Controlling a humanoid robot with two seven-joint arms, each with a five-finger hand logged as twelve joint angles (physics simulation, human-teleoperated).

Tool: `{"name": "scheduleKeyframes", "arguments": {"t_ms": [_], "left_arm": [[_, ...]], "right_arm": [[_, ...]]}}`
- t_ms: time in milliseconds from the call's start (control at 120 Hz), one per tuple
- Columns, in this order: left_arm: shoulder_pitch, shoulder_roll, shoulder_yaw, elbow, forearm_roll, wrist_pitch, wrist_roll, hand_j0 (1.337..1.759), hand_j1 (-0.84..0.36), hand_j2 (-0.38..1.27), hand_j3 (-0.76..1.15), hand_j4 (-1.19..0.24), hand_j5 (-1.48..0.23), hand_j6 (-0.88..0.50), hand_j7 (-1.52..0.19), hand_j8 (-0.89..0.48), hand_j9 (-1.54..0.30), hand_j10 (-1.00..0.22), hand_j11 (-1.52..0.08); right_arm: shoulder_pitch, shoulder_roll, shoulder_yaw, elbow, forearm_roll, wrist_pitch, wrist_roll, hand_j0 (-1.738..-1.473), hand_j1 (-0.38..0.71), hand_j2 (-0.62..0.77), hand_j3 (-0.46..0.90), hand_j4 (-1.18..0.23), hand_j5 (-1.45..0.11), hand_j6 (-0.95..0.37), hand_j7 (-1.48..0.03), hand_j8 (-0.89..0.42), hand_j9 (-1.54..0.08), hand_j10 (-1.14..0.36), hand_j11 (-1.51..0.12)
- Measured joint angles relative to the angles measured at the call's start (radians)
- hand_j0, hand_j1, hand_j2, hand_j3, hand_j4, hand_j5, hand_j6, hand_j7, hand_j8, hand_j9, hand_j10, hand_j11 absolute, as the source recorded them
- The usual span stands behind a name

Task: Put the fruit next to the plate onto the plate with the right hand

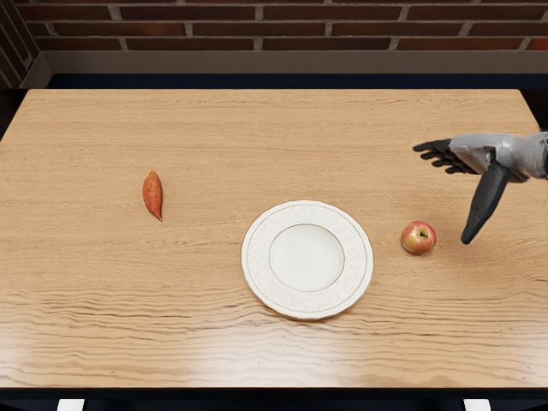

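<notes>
A red-and-yellow apple [419, 237] sits on the wooden table just right of the white plate [258, 272], a small gap between them. The plate holds nothing. My right hand [467, 175] comes in from the right edge and hovers above and to the right of the apple, apart from it. Its fingers [437, 154] are spread toward the left and the thumb [482, 205] hangs down, with nothing in its grasp. An orange, pointed sweet potato [152, 194] lies far left of the plate.
The table [274, 342] is bounded at the back by a dark gap and a brick wall [274, 26]. Bare wood lies around the plate and along the front edge.
</notes>
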Motion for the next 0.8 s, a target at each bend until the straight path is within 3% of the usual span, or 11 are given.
{"name": "scheduleKeyframes", "arguments": {"t_ms": [283,800], "left_arm": [[0.000,0.000,0.000,0.000,0.000,0.000,0.000,1.658,0.35,0.00,0.00,0.00,0.00,0.00,0.00,0.00,0.00,0.00,0.00],[0.000,0.000,0.000,0.000,0.000,0.000,0.000,1.658,0.35,0.00,0.00,0.00,0.00,0.00,0.00,0.00,0.00,0.00,0.00]], "right_arm": [[-0.073,0.004,-0.001,0.090,-0.087,-0.147,0.000,-1.658,-0.24,-0.02,0.00,-0.10,-0.12,-0.10,-0.12,-0.10,-0.12,-0.09,-0.12],[-0.194,0.100,-0.001,0.104,-0.285,-0.292,0.000,-1.658,-0.12,-0.04,0.00,-0.20,-0.26,-0.20,-0.26,-0.20,-0.26,-0.20,-0.26]]}}
